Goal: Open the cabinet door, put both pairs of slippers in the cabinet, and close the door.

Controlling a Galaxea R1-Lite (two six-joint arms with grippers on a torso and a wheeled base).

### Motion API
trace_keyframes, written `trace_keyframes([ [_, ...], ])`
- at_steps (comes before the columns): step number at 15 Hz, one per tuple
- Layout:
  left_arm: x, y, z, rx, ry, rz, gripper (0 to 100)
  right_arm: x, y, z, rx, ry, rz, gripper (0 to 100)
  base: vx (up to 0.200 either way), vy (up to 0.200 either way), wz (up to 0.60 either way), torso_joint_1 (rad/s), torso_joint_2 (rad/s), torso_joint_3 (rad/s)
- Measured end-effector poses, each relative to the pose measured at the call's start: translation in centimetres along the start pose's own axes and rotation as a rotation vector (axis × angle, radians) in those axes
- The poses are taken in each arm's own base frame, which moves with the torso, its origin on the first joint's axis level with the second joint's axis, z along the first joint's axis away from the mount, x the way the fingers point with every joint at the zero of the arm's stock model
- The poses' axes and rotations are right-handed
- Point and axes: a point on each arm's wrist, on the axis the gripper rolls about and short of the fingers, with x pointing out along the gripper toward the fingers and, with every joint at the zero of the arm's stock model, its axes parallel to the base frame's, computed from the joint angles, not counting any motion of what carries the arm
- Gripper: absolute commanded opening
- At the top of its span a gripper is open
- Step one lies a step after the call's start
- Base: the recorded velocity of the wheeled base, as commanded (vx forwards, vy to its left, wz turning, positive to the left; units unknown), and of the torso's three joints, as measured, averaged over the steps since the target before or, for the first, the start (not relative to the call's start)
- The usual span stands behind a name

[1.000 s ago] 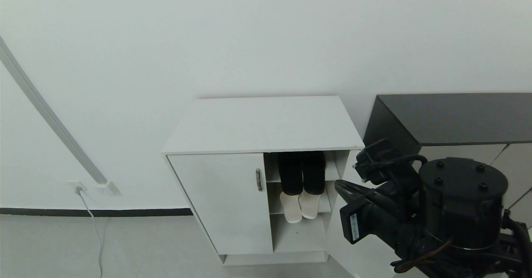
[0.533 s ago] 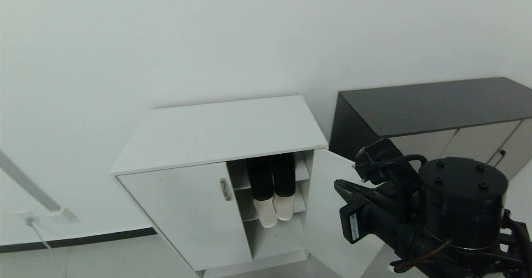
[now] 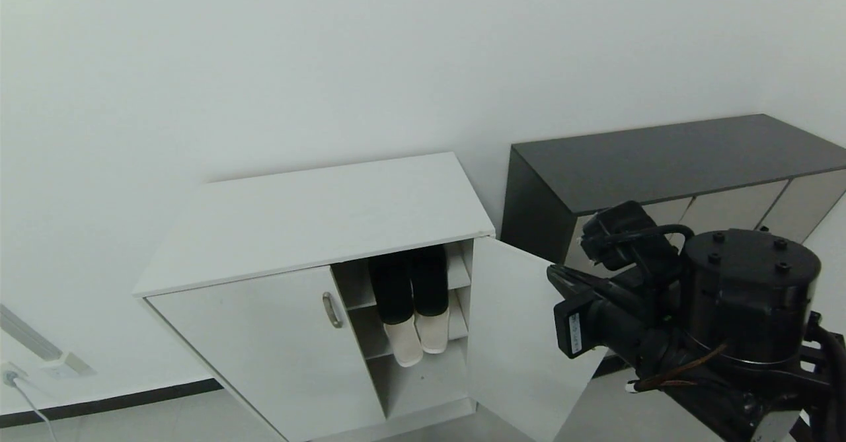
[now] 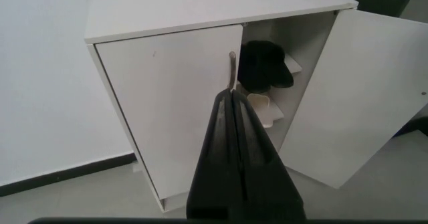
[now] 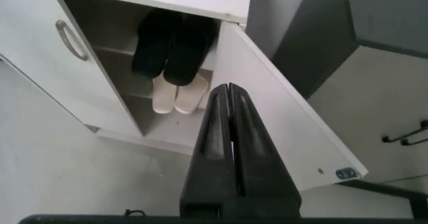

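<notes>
Two pairs, black slippers (image 5: 170,47) over white slippers (image 5: 179,93), sit ahead of my right gripper (image 5: 231,87); it and left gripper (image 4: 232,95) are pinched closed.

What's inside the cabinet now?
Black slippers on the upper shelf, white slippers on the shelf below, both overhanging the front edges. The closed left door hides the other half of the cabinet.

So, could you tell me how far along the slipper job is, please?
Done: the right door is open, black slippers on the upper shelf, white slippers on the one below. In hand: nothing; right gripper and left gripper are shut, empty. Left: closing that door.
</notes>
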Motion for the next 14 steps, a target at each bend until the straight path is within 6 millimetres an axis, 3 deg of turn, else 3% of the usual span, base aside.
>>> trace_keyframes([
  [2,0.0,0.0,0.0,0.000,0.000,0.000,0,0.5,-0.7,0.2,0.006,-0.002,-0.033,0,-0.200,0.000,0.00,0.000,0.00,0.000],
  [4,0.0,0.0,0.0,0.000,0.000,0.000,0,2.0,-2.4,0.6,0.029,-0.005,-0.107,0,0.000,0.000,0.00,0.000,0.00,0.000],
  [10,0.0,0.0,0.0,0.001,0.000,0.000,0,8.9,-7.9,-0.6,0.109,0.037,-0.209,0,0.000,0.000,0.00,0.000,0.00,0.000],
  [14,0.0,0.0,0.0,0.001,0.000,-0.001,0,12.4,-10.3,-1.8,0.121,0.079,-0.222,0,0.000,0.000,0.00,0.000,0.00,0.000],
])
